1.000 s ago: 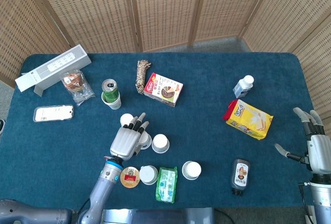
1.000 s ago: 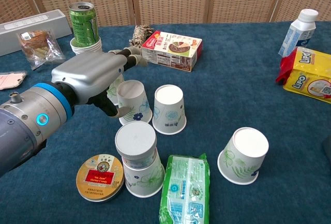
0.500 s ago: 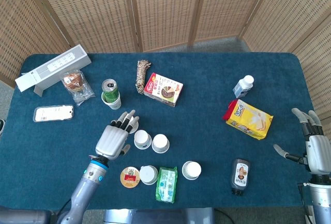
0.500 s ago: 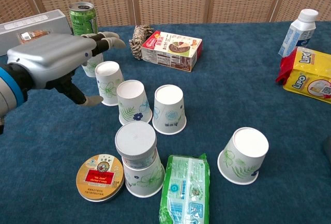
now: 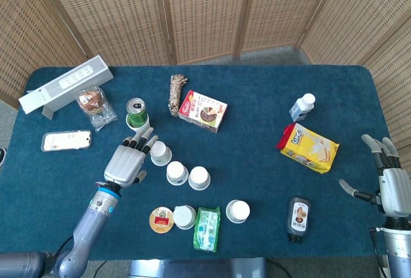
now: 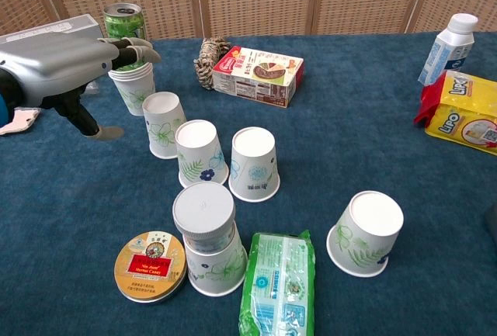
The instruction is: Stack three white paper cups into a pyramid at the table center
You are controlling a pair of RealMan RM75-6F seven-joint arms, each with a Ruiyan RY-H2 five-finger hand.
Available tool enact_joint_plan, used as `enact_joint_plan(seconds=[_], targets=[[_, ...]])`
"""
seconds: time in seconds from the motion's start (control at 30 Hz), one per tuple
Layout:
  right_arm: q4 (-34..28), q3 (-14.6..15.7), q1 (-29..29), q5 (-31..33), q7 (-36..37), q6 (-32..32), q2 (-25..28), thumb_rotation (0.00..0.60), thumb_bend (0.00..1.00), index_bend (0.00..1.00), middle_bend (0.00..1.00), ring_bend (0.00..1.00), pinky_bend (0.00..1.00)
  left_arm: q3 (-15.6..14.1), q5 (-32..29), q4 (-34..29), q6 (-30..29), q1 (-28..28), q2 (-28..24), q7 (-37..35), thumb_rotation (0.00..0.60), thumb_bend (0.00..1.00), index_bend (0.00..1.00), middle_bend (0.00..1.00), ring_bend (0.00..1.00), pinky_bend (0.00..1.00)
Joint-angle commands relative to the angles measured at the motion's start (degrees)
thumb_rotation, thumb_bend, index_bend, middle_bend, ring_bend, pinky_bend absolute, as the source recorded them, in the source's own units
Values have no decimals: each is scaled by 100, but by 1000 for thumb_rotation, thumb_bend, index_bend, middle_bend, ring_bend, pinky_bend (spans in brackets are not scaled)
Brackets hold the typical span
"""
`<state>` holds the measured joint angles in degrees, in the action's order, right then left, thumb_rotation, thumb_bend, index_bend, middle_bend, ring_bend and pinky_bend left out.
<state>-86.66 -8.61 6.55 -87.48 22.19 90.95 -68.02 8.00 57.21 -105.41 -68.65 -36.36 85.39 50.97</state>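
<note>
My counter, blue cloth: upturned paper cups near centre, red box, yellow packet, sauce bottle, round tin, green wipes pack.

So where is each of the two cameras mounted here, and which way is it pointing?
Head view: high above the near edge, looking steeply down on the whole table; shows the left hand with its forearm, and the right hand at the right edge.
Chest view: low at the near edge, looking across the table toward the wicker screens; only the left hand shows.
Shared: left hand, upside-down paper cups, green can, yellow bag.
</note>
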Motion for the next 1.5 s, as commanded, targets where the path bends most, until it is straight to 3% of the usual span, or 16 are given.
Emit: enact_joint_plan(seconds=[0.03,0.53,0.73,0.83,0.93,1.1,1.5], targets=[[3,-1,-1,4,17,-4,4,600,127,76,174,130,1,56,-259,220,79,-181,90,243,600,318,25,0,0,190],[68,-38,8,90,136,-55,6,600,126,77,174,130,1,179,-924,851,191,-738,707,552,600,319,32,0,0,195],[98,-57,7,120,201,-67,12,600,128,76,174,131,1,166,-1080,1064,58,-851,949,653,600,320,80,0,2,275],[110,-58,10,119,205,-72,9,600,130,76,175,131,1,162,-1048,1187,-82,-882,1062,687,600,321,128,27,83,338],[115,-64,11,129,213,-76,6,600,132,76,175,130,1,205,-1131,1281,-162,-906,1150,703,600,330,201,145,214,419],[123,-66,11,132,214,-79,3,600,133,76,176,130,1,241,-1300,1397,-281,-965,1264,852,600,338,336,277,341,497],[122,-61,10,127,214,-88,0,600,132,77,177,130,1,240,-1114,1249,-468,-933,1189,662,600,346,376,317,393,530]])
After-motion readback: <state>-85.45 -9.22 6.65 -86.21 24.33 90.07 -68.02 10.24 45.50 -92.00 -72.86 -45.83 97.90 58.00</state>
